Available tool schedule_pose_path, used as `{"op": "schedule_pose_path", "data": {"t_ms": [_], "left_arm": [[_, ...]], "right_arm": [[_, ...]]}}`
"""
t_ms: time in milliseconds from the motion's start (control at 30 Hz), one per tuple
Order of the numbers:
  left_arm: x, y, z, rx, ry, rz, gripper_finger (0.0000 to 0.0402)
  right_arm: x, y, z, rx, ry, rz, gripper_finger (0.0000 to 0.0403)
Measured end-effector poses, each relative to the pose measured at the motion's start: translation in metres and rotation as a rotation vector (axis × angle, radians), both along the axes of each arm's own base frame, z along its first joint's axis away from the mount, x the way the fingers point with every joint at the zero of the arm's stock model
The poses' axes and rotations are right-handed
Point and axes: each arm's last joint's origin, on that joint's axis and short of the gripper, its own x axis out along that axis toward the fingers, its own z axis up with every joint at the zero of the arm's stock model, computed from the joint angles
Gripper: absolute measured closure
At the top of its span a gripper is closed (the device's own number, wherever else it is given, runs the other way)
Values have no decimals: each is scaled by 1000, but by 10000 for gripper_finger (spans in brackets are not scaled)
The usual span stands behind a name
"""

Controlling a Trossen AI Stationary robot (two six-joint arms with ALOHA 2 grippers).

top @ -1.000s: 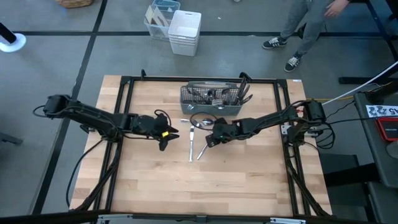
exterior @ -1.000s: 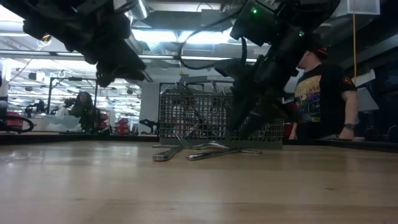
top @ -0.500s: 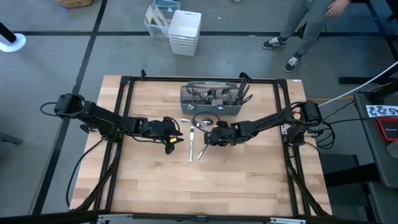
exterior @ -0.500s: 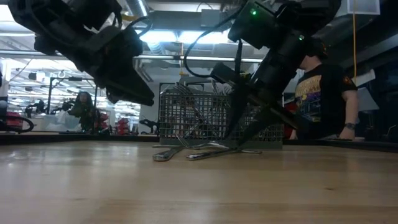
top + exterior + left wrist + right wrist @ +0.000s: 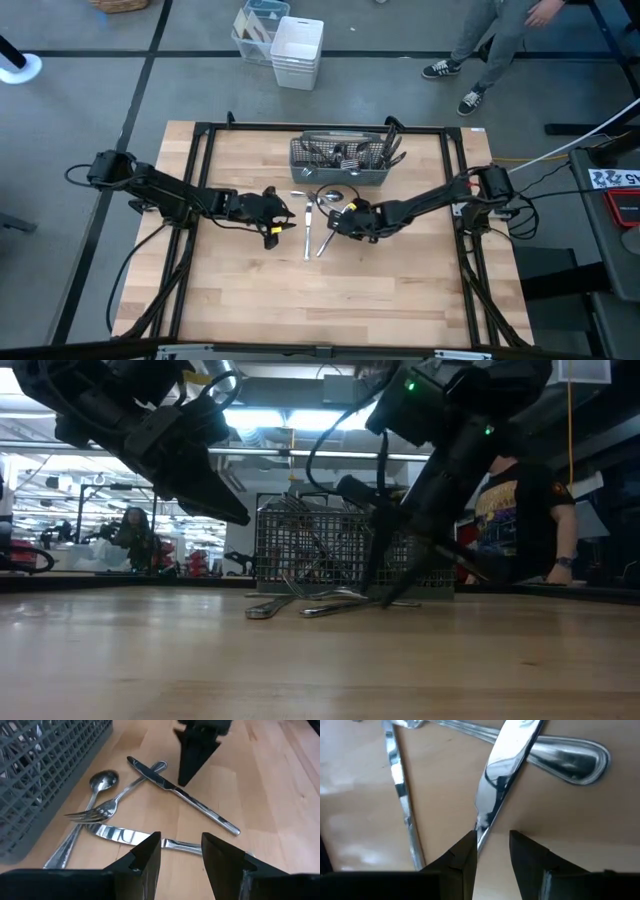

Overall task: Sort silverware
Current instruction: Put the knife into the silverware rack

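Observation:
Several pieces of silverware lie loose on the wooden table in front of the grey mesh caddy [image 5: 340, 160], which holds more. Among them are a spoon [image 5: 97, 782], a fork [image 5: 107, 810], one knife [image 5: 130, 836] and a second knife [image 5: 200, 807] whose blade lies across the fork's handle. My right gripper [image 5: 492, 852] is open and points steeply down, straddling the second knife's narrow middle. My left gripper [image 5: 181, 852] hangs open a little above the table, left of the pile, with nothing between its fingers. My right gripper's fingers [image 5: 465, 855] stand on either side of the knife's narrow middle [image 5: 481, 827], coming from above at a slant, across the knife. The knife lies flat on the table and on the fork's handle [image 5: 570, 760]. Whether the fingers touch it I cannot tell.
The caddy [image 5: 45, 765] stands just behind the pile near the table's far edge. A black frame [image 5: 200, 180] runs around the table. White bins [image 5: 297, 50] sit on the floor beyond, and a person [image 5: 520, 510] stands behind the table's far right.
My left gripper has come down and toward the table's right, closer to the pile, rolling at the wrist, then stopped. My right gripper has rolled about its own line and sunk a little onto the knife. The silverware has not moved.

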Motion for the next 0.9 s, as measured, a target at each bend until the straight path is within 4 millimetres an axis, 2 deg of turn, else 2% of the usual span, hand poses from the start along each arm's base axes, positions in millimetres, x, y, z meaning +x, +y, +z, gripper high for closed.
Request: {"op": "schedule_pose_path", "data": {"t_ms": [200, 367, 667, 900], "left_arm": [[0, 0, 0, 5, 1, -3, 269], [0, 0, 0, 12, 2, -8, 269], [0, 0, 0, 23, 7, -14, 269], [0, 0, -1, 22, 8, -14, 269]], "right_arm": [[5, 0, -5, -7, -22, -10, 288], [12, 0, 4, -31, -41, -29, 288], [27, -2, 10, -24, 164, -41, 288], [41, 0, 12, -23, 178, -39, 288]]}}
